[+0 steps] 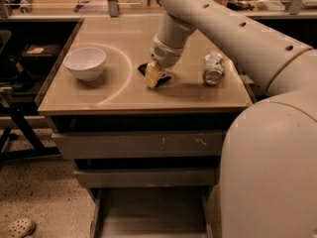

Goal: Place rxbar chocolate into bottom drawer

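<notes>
Worktop (124,95) fills the middle of the view, and the bottom drawer (148,209) stands pulled out beneath it. The gripper (154,77) is down near the worktop's centre, on the midsection of the rxbar chocolate (142,68), whose dark wrapper shows on both sides of it. I cannot tell whether it has closed on the bar. The bar looks light, thin and fairly stiff under a slick wrapper. A firm pinch across its 2 long edges at mid-length should stop it sliding.

rxbar chocolate (143,69) partly under gripper (152,78)
</notes>
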`<state>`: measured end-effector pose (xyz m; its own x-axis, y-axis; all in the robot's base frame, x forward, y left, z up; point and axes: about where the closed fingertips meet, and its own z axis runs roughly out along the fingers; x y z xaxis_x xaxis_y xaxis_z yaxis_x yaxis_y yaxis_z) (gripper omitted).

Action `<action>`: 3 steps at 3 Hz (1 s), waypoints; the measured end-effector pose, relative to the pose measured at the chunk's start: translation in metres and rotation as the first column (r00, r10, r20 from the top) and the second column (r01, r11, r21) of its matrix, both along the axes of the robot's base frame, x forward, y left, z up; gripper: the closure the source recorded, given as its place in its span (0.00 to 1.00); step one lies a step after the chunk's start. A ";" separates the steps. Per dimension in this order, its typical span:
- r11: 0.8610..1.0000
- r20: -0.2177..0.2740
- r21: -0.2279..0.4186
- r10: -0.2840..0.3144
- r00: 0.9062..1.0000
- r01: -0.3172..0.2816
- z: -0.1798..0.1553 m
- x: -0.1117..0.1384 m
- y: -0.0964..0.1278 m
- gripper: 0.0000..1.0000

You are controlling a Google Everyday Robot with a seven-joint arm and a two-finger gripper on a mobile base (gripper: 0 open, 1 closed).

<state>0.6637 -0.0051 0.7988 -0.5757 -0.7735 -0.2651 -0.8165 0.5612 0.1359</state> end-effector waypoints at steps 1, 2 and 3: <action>1.000 0.000 0.000 0.000 1.000 0.000 0.000 0.000 0.000 1.00; 1.000 0.000 0.000 0.000 1.000 0.000 0.000 0.000 0.000 1.00; 1.000 0.000 0.000 0.000 1.000 0.000 0.009 0.000 0.000 1.00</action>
<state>0.6637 -0.0051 0.8074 -0.5757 -0.7735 -0.2651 -0.8165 0.5611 0.1359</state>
